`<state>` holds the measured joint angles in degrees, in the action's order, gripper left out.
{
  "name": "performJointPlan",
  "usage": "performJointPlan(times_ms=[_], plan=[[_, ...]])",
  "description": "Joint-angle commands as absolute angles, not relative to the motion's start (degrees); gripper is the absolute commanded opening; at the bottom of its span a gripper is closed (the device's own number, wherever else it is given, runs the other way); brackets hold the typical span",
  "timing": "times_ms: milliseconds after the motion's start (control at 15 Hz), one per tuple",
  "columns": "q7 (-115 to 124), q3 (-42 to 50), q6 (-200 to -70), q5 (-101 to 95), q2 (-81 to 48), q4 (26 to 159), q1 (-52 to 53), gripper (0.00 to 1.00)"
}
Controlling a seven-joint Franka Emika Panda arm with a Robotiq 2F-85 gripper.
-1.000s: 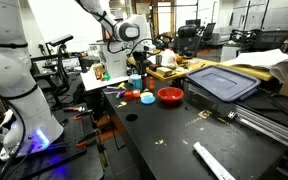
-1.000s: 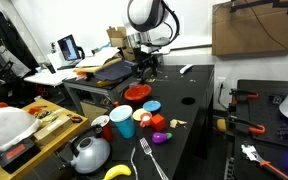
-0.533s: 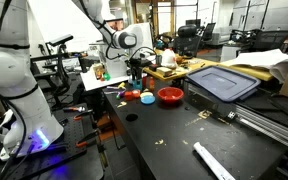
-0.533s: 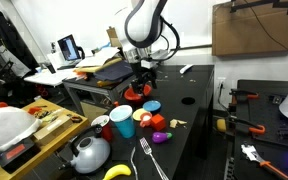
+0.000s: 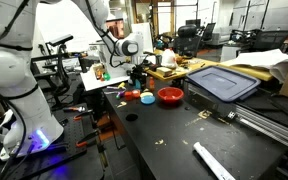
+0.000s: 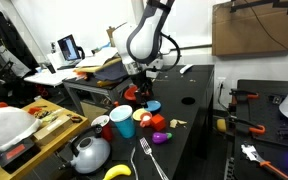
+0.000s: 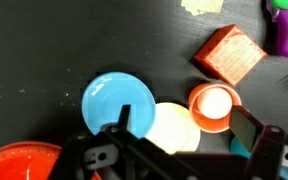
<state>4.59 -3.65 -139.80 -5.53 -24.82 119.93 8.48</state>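
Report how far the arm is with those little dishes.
Done: nothing lifted; the blue plate, cream disc and orange cup lie on the black table. In hand: the gripper hovers over them, jaws open and empty. Left, likely: closing on one and lifting it.

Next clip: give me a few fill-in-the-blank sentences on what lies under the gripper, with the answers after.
In the wrist view the gripper hangs over the table with its jaws ____. The flat disc beside the cream disc is light ____. In an exterior view, the bowl on the black table is ____.
Missing words: open; blue; red.
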Motion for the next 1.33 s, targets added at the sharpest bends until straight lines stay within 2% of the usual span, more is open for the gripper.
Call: performJointPlan(times_ms=[0,733,1267], plan=[[-2.6,-5.3,-140.3,-5.9,-25.0,119.1,7.6,1.0],[-20.2,-12.0,-140.2,-3.7,-25.1,119.7,5.7,1.0],[-24.2,-11.7,-141.1,-6.5,-28.0,119.1,6.0,1.0]])
